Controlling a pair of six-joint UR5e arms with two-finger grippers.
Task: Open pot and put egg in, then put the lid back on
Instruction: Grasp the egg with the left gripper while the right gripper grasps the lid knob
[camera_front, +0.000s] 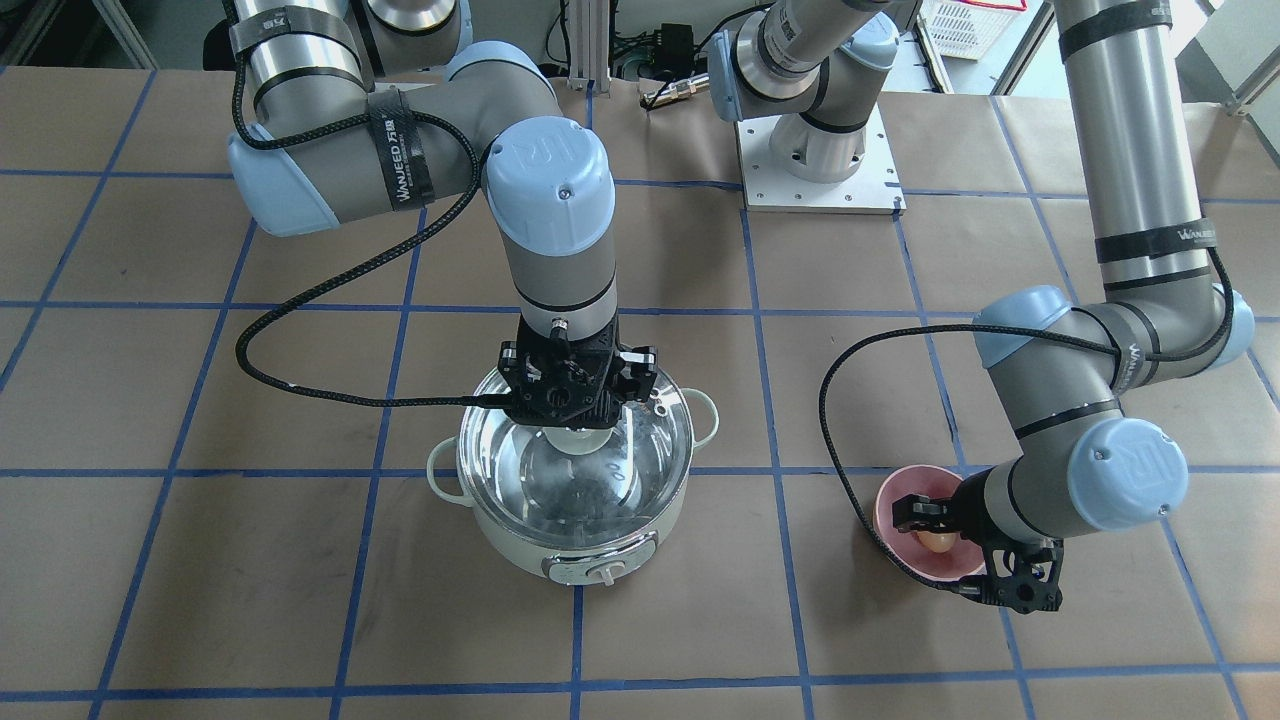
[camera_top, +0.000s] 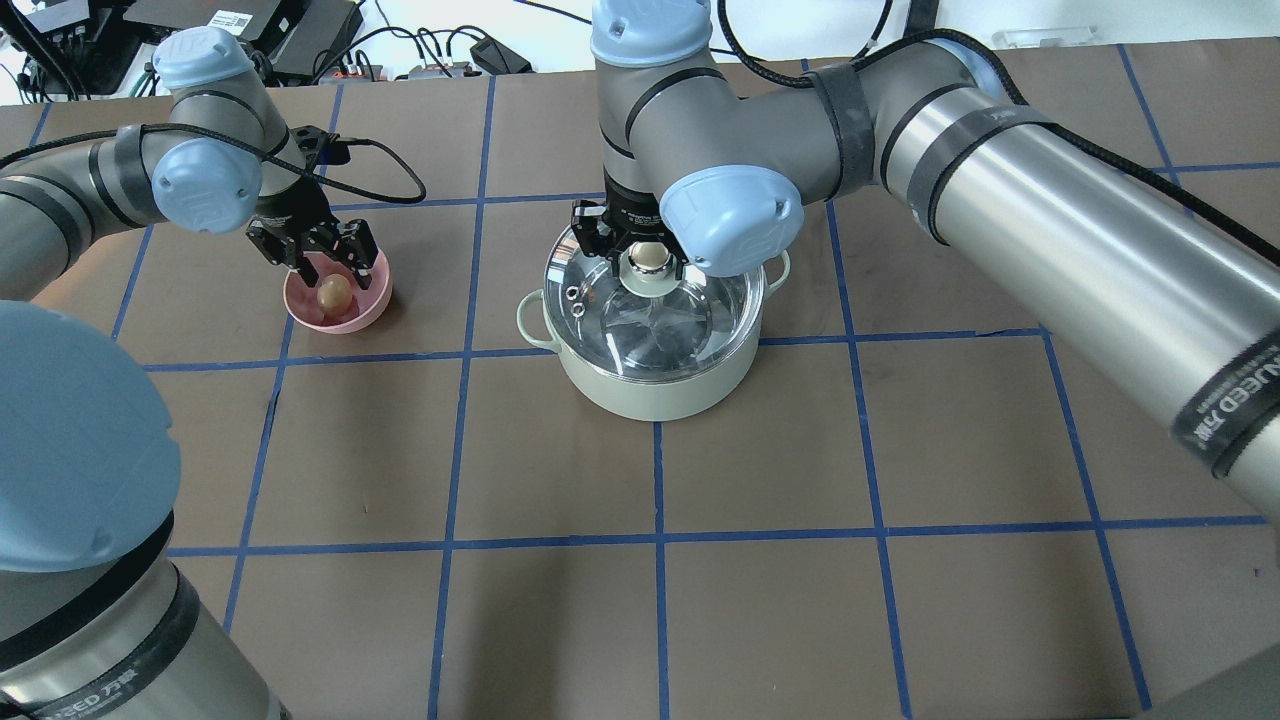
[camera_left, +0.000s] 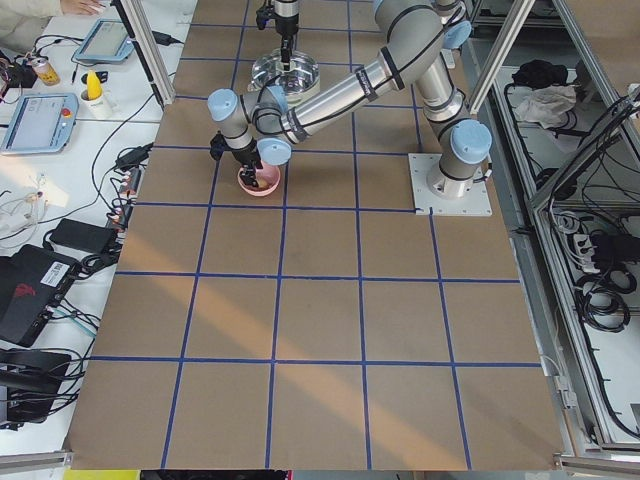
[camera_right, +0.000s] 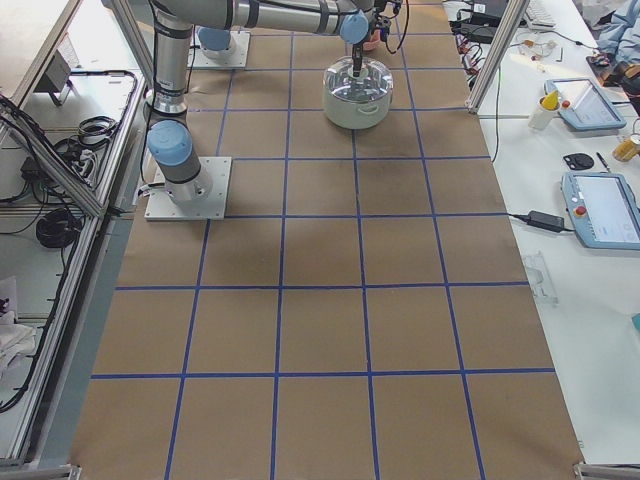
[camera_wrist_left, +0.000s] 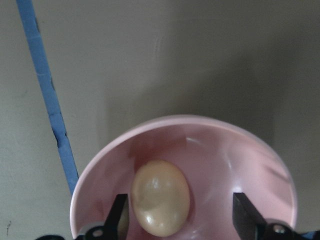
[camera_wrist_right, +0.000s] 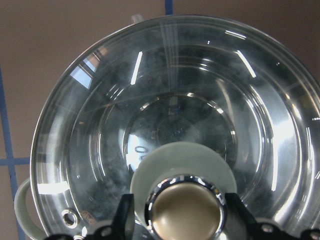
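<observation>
Lid (camera_top: 700, 318) seated on pot (camera_top: 650, 395); knob (camera_top: 648, 258) flanked closely by right gripper (camera_wrist_right: 179, 212), contact not discernible. Egg (camera_top: 334, 292) lying in pink bowl (camera_top: 365, 315), straddled by wide-spread left gripper (camera_wrist_left: 180, 205). "WANJEED" printed on arm straps (camera_front: 405, 150).

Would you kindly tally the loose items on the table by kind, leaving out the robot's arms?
Pot: 1
Lid: 1
Egg: 1
Pink bowl: 1
Total: 4
</observation>
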